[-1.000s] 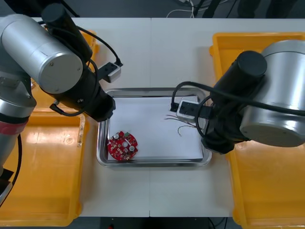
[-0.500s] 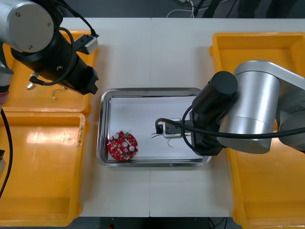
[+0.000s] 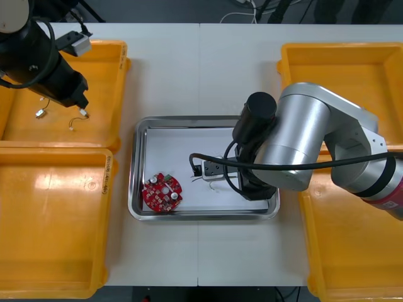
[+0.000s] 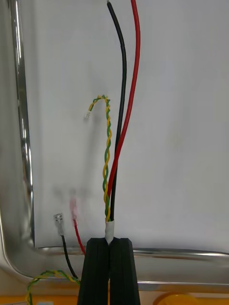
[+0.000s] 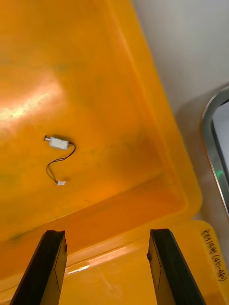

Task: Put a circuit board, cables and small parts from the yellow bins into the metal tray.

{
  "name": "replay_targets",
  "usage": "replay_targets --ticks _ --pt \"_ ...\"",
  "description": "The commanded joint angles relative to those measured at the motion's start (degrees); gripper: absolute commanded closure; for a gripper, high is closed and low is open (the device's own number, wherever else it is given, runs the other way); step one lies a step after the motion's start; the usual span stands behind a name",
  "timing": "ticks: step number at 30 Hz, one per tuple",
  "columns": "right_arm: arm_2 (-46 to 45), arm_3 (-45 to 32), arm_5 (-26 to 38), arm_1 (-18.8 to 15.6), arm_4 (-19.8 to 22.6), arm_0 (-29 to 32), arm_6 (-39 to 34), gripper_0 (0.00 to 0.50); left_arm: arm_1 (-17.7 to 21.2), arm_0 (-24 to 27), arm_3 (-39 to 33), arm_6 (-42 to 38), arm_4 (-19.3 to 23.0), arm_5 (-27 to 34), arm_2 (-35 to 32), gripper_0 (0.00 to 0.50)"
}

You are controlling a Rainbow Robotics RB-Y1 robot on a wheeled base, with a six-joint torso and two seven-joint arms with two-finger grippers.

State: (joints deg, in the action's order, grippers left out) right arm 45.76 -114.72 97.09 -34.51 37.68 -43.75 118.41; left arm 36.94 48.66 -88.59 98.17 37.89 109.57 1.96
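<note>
Now, R tool point(image 4: 109, 241) pinching cables point(image 4: 109, 213), over metal tray point(image 4: 21, 119)

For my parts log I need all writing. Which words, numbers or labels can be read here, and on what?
"(451-480)", uncertain, after blurred characters: black handwriting on the rim of a left yellow bin, near the open left gripper.
No readable text on the circuit board, metal tray, or cables held by the right gripper.

Bright, even overhead light. Glare streaks the metal tray point(image 3: 133, 189) rim and the near left yellow bin point(image 3: 56, 239) floor. Faint, soft shadows beside the cables point(image 4: 108, 209).
</note>
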Motion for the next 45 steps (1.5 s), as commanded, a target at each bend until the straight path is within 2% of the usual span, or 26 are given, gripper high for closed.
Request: replay_targets --ticks 1,4,9,17,30,32,34,35,36,37,38,39,45 --pt "4.69 -0.6 -0.94 1.46 -4.02 -2.48 1.21 0.5 3.84 4.86 3.16 2.2 -1.32 0.43 -1.96 0.0" --pt "6.97 -0.6 -1.55 1.46 -5.95 -2.39 1.3 0.5 4.45 5.21 5.01 3.6 -2.2 0.43 -2.93 0.0" --pt "9.61 0.46 -3.22 1.46 -7.1 -2.21 1.56 0.5 4.54 5.21 6.68 8.26 -7.39 -0.14 -4.16 0.0" --pt "10.93 4.32 -6.91 2.96 -8.68 -2.04 2.53 0.5 4.54 5.21 12.22 13.8 -8.0 -6.47 -8.47 0.0" --pt "10.93 5.38 -7.7 3.31 -8.59 -1.95 3.32 0.5 4.54 5.21 20.13 16.79 -8.44 -16.67 -8.64 0.0" --pt "10.93 5.47 -7.62 3.31 -8.68 -1.95 3.32 0.444 4.54 5.21 21.53 17.32 -8.44 -17.99 -8.64 0.0" --pt "11.02 5.38 -7.53 3.31 -8.68 -2.04 3.32 0.309 4.54 5.21 22.94 17.93 -8.36 -19.39 -8.55 0.0" --pt "10.93 5.38 -7.53 3.31 -8.68 -2.04 3.32 0.262 4.54 5.21 23.38 18.11 -8.27 -19.83 -8.47 0.0" --pt "10.93 5.38 -7.44 3.31 -8.68 -1.95 3.32 0.185 4.54 5.21 23.82 18.46 -8.27 -20.36 -8.47 0.0" --pt "10.93 5.47 -7.35 3.31 -8.68 -2.04 3.32 0.079 4.54 5.21 24.26 18.72 -8.27 -20.89 -8.29 0.0" --pt "10.93 5.47 -7.35 3.31 -8.68 -2.04 3.32 0.079 4.54 5.21 24.26 18.72 -8.27 -20.89 -8.29 0.0" --pt "10.93 5.38 -7.26 3.31 -8.68 -2.04 3.05 0.0 4.54 5.21 25.14 19.07 -8.27 -21.68 -7.94 0.0" --pt "10.75 5.38 -6.74 3.31 -9.03 -2.04 2.97 0.0 4.54 5.21 27.25 19.78 -8.27 -24.23 -6.62 0.0"
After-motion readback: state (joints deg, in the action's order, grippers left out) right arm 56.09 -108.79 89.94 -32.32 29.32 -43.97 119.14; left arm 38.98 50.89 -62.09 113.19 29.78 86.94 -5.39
